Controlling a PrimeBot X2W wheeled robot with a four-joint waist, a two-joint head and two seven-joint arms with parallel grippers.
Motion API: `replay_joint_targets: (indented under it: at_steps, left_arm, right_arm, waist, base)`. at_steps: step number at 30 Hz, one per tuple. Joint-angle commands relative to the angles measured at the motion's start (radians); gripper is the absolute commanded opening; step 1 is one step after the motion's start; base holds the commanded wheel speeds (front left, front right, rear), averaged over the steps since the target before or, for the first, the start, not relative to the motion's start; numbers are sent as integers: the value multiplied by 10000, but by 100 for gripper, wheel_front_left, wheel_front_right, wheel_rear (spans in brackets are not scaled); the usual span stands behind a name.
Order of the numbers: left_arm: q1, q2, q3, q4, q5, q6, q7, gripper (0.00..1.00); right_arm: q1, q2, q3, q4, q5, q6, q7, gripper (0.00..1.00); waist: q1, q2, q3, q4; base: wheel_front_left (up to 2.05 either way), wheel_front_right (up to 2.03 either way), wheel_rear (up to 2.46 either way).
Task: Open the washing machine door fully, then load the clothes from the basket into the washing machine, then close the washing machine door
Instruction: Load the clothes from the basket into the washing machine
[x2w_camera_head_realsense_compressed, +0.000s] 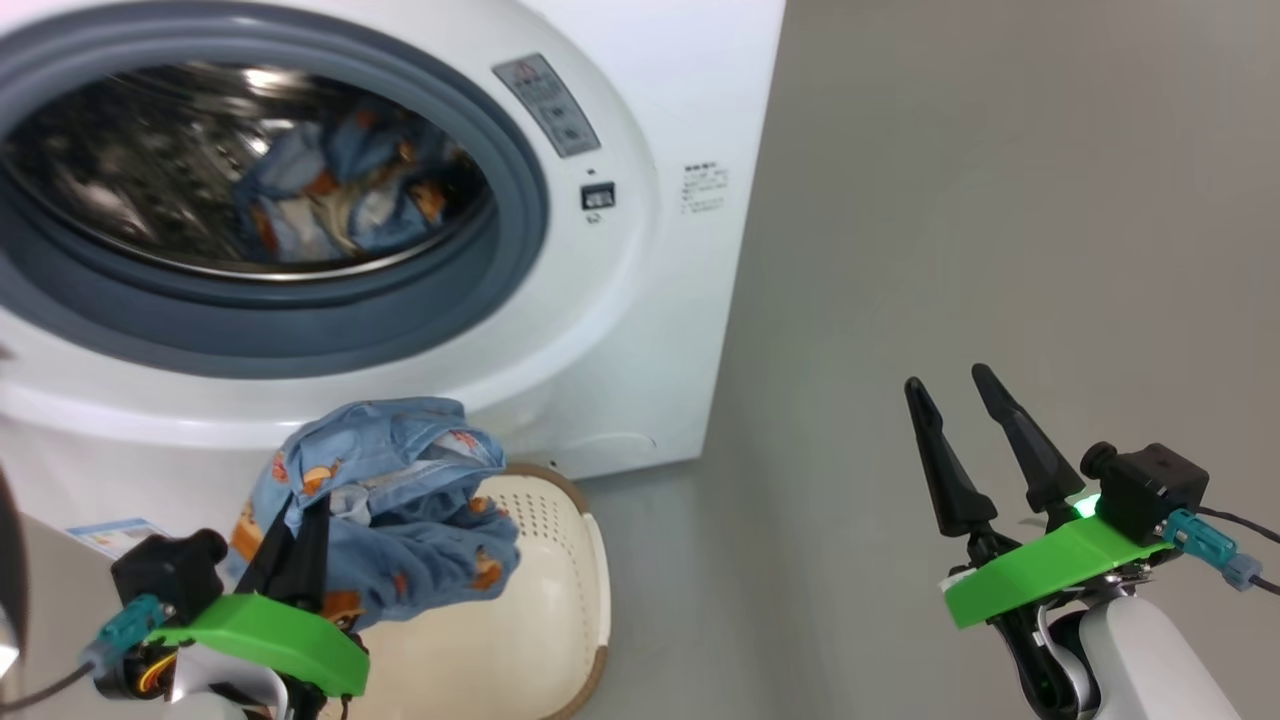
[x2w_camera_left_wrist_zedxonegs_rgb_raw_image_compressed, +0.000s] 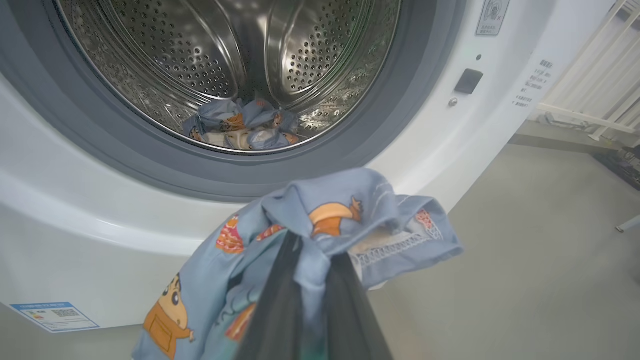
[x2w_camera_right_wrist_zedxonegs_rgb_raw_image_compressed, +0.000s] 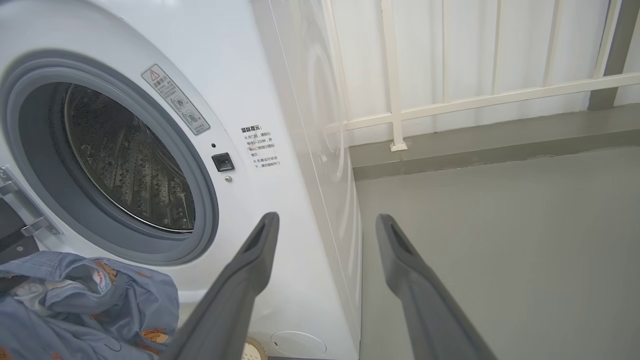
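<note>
While the left gripper clamps clothes below the washing machine rim, the right gripper gapes over grey floor.

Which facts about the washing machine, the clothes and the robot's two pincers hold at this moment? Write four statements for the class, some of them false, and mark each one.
1. The left pincer is shut on a blue cartoon-print garment. True.
2. The steel drum is empty. False: another blue printed garment lies at its bottom.
3. The right pincer is open and holds nothing. True.
4. The held garment is inside the drum. False: it hangs outside, above the laundry basket, in front of the washing machine.
</note>
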Motion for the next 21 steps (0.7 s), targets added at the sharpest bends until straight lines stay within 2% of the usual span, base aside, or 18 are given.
replay_joint_targets:
  at_steps: [1, 4, 10, 21]
  left_arm:
    - [45, 176, 582, -571, 260, 154, -106, 0]
    - [315, -52, 1016, -1286, 495, 299, -106, 0]
    - [687, -368, 1467, -1866, 949, 365, -106, 0]
    - [904, -818, 2031, -2199, 1402, 164, -106, 0]
  right_arm:
    - [125, -89, 261, -208, 72, 16, -48, 100]
    - [231, -142, 242, -205, 106, 16, -48, 100]
    - [352, -236, 210, -217, 146, 16, -48, 100]
    - [379, -343, 140, -357, 144, 16, -48, 100]
  waist:
    - [0, 0, -514, 378]
    - [0, 0, -681, 476]
    - [0, 0, -890, 581]
    - [0, 0, -811, 631]
  base:
    - [0, 0, 0]
    - [0, 0, 0]
    - [0, 0, 0]
    - [0, 0, 0]
